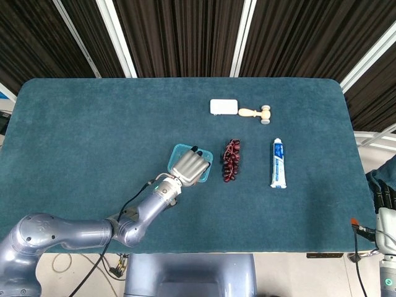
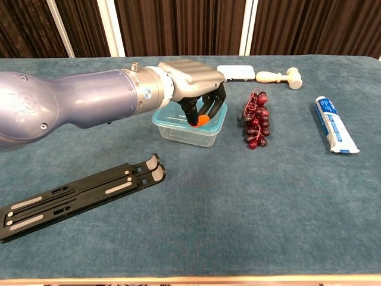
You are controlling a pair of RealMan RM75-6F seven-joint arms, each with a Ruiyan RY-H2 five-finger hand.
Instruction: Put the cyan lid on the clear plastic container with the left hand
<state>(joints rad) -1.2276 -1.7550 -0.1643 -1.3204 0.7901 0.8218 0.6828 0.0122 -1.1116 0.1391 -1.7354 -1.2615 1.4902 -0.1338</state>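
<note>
The clear plastic container (image 2: 178, 130) stands mid-table with the cyan lid (image 2: 162, 118) lying on top of it; in the head view only the lid's right edge (image 1: 210, 159) shows past the hand. My left hand (image 2: 190, 76) (image 1: 189, 166) is directly over the container, fingers bent downward with their tips on the lid and nothing gripped. One orange fingertip (image 2: 203, 119) touches the lid near its right side. My right hand (image 1: 385, 199) is at the lower right edge of the head view, off the table, holding nothing.
Dark grapes (image 2: 256, 119) lie just right of the container. A toothpaste tube (image 2: 334, 124) lies further right. A white box (image 2: 236, 72) and a wooden mallet (image 2: 280, 76) sit at the back. A black folding stand (image 2: 77, 193) lies front left.
</note>
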